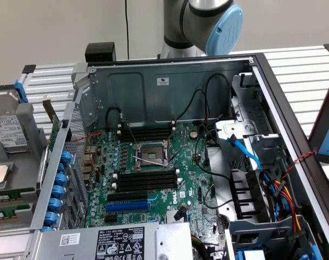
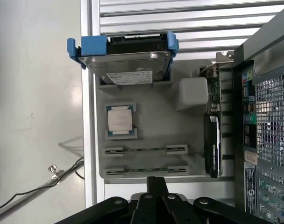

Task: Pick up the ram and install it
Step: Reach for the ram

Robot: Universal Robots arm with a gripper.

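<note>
While the arm [image 1: 208, 24] stands behind the open case [image 1: 170, 81] in the exterior view, the black memory slots [image 1: 145, 179] sit bare. From the wrist view, the ram [image 2: 144, 170] stands on edge along the grey tray [image 2: 156, 126] edge nearest the gripper [image 2: 157, 181], which is closed and empty. It should open and straddle mid-stick squarely.
</note>
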